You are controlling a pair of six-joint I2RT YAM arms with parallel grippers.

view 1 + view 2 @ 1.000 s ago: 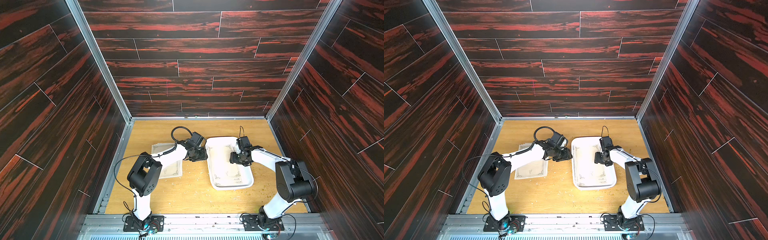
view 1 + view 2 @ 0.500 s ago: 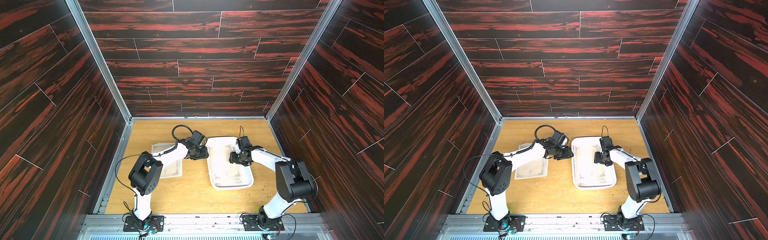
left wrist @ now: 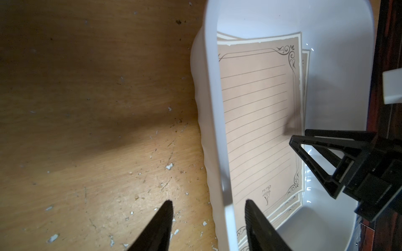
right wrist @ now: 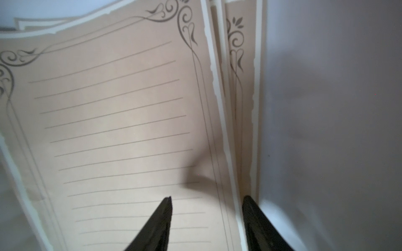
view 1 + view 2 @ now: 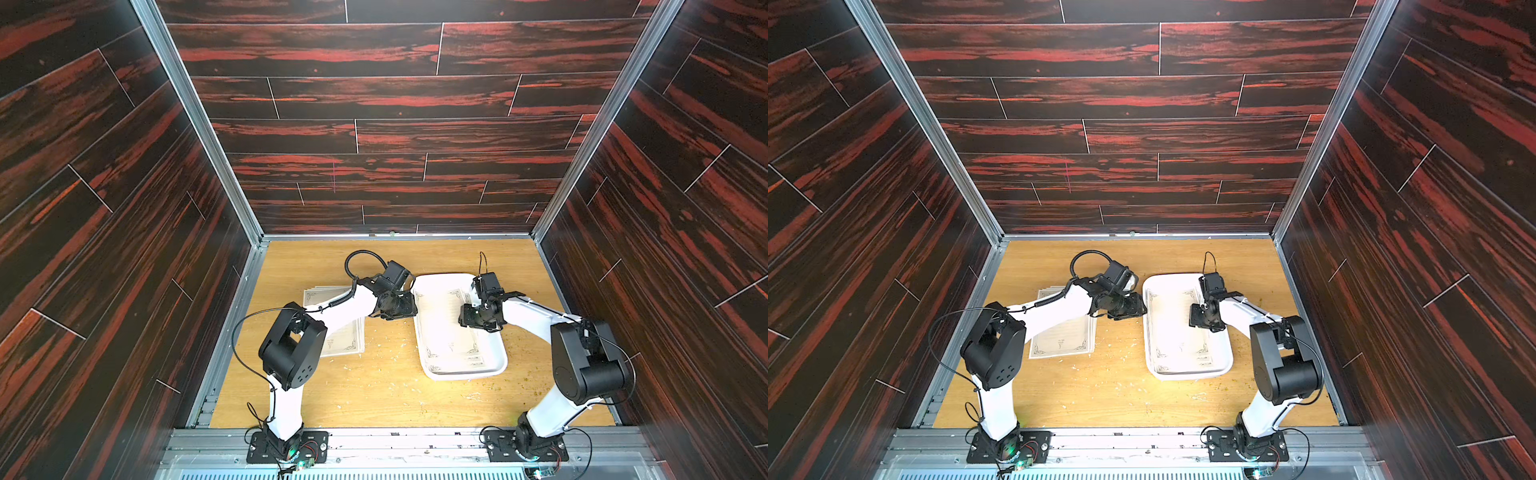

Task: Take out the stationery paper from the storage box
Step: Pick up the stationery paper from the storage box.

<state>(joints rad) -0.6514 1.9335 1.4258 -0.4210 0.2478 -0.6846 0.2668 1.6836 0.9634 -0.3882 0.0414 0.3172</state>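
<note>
Inside the storage box point(image 5: 440, 280), right gripper point(image 4: 206, 197) narrows, empty yet, onto stationery paper point(image 4: 119, 119), pinch coming; left gripper point(image 3: 207, 202) gapes astride the rim.

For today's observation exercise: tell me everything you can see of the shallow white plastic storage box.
The shallow white plastic storage box is rectangular with rounded corners and a low rim, lying flat on the wooden tabletop. Cream ruled sheets lie inside. The left tool straddles one long wall, jaws apart; the right tool reaches inside.
</note>
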